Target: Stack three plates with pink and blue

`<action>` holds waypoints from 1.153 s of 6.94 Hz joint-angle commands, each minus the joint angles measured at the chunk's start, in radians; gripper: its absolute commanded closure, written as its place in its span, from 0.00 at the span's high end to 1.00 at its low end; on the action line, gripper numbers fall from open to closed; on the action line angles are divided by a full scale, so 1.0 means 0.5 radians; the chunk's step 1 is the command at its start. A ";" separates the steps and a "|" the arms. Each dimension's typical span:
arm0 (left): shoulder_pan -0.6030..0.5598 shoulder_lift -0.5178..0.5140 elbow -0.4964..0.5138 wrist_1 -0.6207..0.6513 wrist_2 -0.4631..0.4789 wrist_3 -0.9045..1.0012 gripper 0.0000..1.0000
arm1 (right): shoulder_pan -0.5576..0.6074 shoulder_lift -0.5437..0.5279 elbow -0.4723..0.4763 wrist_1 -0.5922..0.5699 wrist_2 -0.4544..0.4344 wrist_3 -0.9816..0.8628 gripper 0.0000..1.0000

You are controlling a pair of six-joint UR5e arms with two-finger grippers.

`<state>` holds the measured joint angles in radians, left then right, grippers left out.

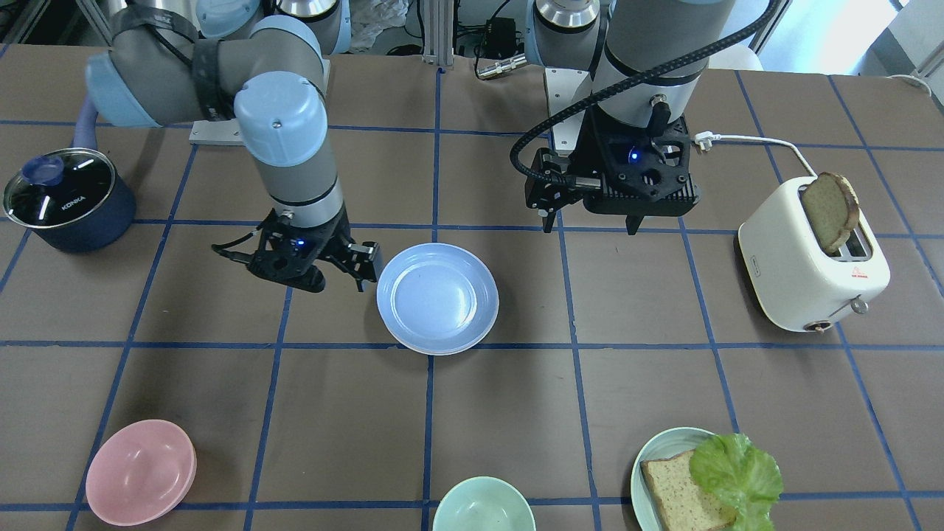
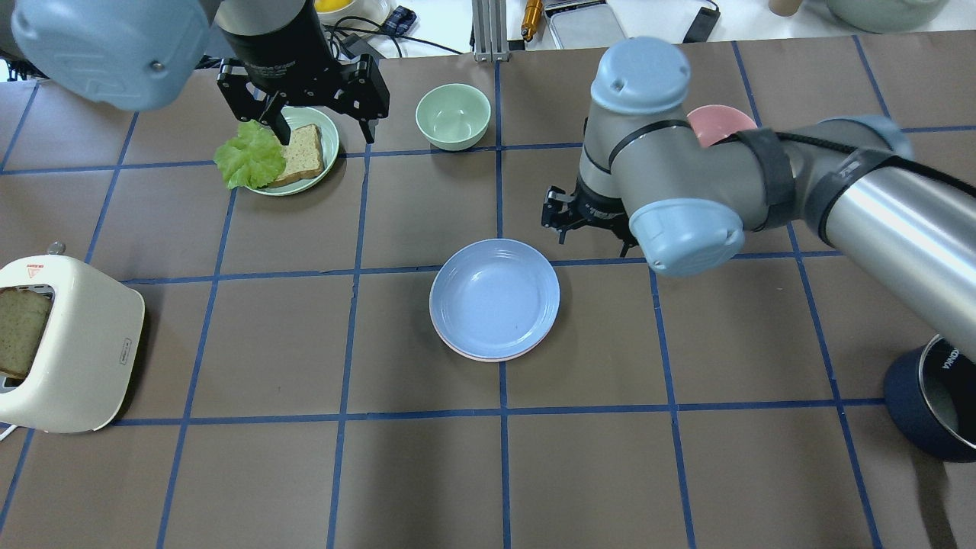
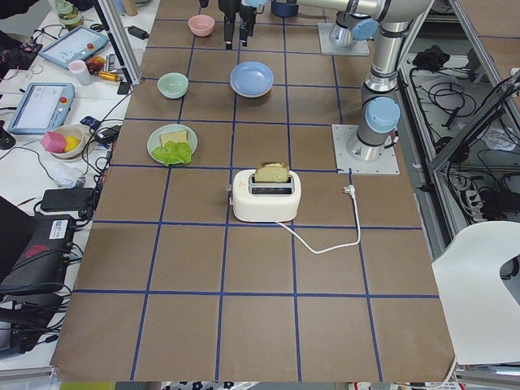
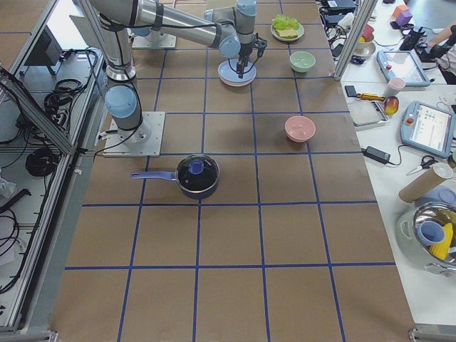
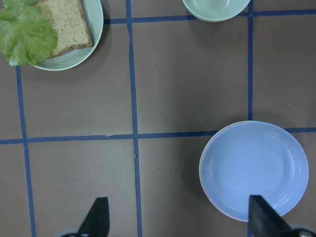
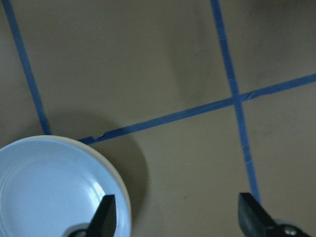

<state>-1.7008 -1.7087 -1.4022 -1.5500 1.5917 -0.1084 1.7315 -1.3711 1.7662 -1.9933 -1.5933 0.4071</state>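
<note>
Brown paper with blue tape lines is covering the table [image 1: 737,383]. At its middle the three plates [image 1: 437,299] are sitting in one pile. The blue plate [image 2: 494,293] is lying on top, and a pink plate [image 2: 473,357] is peeking out under it at 6 o'clock. The cream plate is hiding too well to tell.

Seen from overhead, the left gripper [image 5: 177,207] is hanging well apart at 10 o'clock, fingers spread wide, holding nothing. The right gripper [image 6: 177,207] is hovering near the pile at 1 o'clock, also spread and empty.

These plates are probably light, stiff and a bit slippery, so pinching the raised rim is looking like the best hold.
</note>
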 commanded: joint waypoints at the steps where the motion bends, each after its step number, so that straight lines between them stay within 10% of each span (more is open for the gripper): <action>1: 0.027 0.088 -0.098 0.004 -0.008 0.032 1.00 | -0.280 -0.016 -0.419 0.565 -0.059 -0.393 0.99; 3: 0.036 0.095 -0.107 0.047 -0.011 0.051 1.00 | -0.303 -0.086 -0.715 0.954 -0.035 -0.632 1.00; 8: 0.039 0.110 -0.110 0.050 0.001 0.051 1.00 | -0.285 -0.252 -0.704 0.931 0.008 -0.912 1.00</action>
<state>-1.6813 -1.6558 -1.4572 -1.5257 1.5894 -0.0828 1.5860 -1.4937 1.4164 -1.5183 -1.6048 -0.0536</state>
